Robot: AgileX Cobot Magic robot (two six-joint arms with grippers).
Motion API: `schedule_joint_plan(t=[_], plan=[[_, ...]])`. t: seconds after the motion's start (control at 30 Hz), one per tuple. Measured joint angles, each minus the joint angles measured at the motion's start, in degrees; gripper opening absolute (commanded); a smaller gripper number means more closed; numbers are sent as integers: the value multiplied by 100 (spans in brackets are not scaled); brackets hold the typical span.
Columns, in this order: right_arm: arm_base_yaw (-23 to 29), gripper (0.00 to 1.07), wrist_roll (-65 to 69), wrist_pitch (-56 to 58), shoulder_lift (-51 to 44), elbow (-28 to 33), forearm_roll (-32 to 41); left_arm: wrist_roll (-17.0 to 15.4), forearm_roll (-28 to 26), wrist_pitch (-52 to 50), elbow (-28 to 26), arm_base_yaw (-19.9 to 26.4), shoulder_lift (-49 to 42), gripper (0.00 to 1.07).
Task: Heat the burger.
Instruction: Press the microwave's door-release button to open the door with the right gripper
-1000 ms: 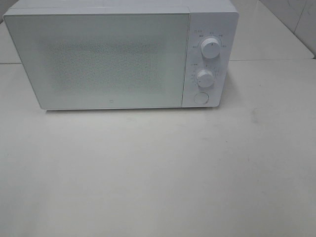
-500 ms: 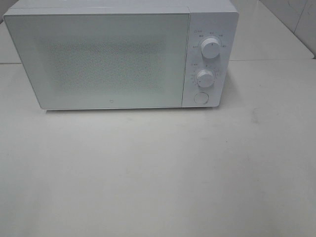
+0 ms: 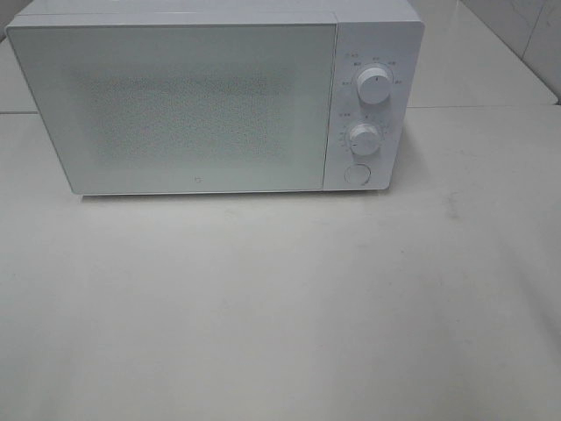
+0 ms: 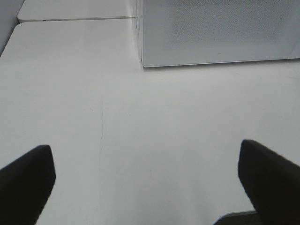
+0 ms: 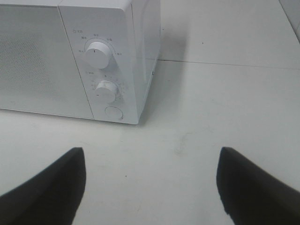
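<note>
- Nothing on the table has moved since the earlier frames — the boxy white microwave oven [image 3: 215, 101] sits on the pale matte table [image 3: 280, 307] exactly as before, with its frosted glass door [image 3: 184, 105] shut.
- The left gripper [image 4: 147, 180] and right gripper [image 5: 150, 185] hover over bare table, black jaws spread wide, holding nothing.
- The burger shows in no view — whether it sits behind the door cannot be told.
- With a new shadow on the table at the right, the task looks under way; the upper round white dial [image 5: 98, 52] is untouched.
</note>
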Motion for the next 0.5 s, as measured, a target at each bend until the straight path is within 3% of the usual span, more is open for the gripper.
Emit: schedule_joint_plan(t=[0.5], plan=[[0,75,132,-1473,1702,0,46,0,0,0,0,0,0,98]])
